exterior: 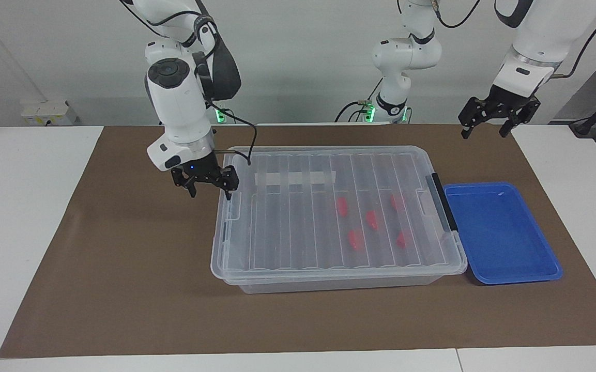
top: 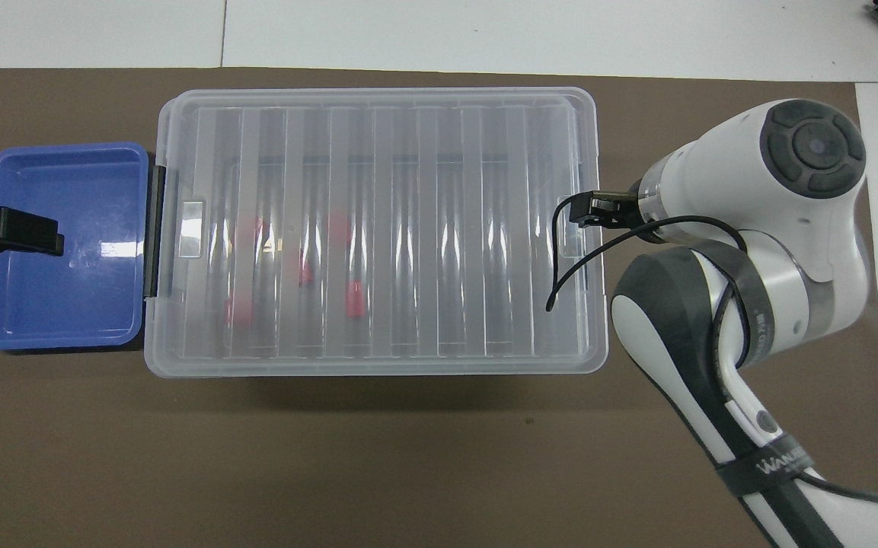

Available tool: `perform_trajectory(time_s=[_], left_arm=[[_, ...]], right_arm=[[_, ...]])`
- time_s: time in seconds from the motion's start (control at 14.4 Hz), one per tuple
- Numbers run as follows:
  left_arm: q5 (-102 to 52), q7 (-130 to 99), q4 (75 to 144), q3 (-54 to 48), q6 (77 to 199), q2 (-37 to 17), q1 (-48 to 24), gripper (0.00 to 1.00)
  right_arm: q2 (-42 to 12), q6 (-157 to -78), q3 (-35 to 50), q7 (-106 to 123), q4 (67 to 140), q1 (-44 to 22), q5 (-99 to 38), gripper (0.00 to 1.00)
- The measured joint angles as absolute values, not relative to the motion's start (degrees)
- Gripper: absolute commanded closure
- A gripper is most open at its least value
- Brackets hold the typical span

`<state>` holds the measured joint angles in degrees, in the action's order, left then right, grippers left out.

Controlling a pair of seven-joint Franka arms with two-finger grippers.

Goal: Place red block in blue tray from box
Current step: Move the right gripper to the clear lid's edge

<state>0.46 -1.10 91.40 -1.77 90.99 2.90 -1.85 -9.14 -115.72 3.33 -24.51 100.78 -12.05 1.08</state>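
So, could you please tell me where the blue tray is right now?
The blue tray sits empty on the brown mat at the left arm's end of the table, right beside the box, next to its black latch.

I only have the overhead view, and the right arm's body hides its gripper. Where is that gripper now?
Observer: The right gripper is open and low at the box's end toward the right arm, one finger by the lid's rim. I can't tell whether it touches.
Operator: And the left one? I see just a black tip.
Observer: The left gripper is open and waits, raised high above the table at the blue tray's end.
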Motion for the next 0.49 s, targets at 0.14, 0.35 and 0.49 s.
perform_trajectory(time_s=[0.14, 0.35, 0.49], left_arm=[[0.47, -1.10, 91.40, -1.77, 90.99, 2.90, -1.85, 0.00], [0.47, -1.10, 91.40, -1.77, 90.99, 2.90, -1.85, 0.00], [0.47, -1.10, 91.40, -1.77, 90.99, 2.90, -1.85, 0.00]], right_arm=[[-9.14, -116.59, 3.32, -24.51, 102.43, -12.06, 1.12, 0.03], [-9.04, -116.62, 3.24, -24.37, 103.31, -11.91, 1.18, 0.03], [-8.84, -116.62, 3.16, -23.21, 103.56, -11.59, 1.24, 0.03]])
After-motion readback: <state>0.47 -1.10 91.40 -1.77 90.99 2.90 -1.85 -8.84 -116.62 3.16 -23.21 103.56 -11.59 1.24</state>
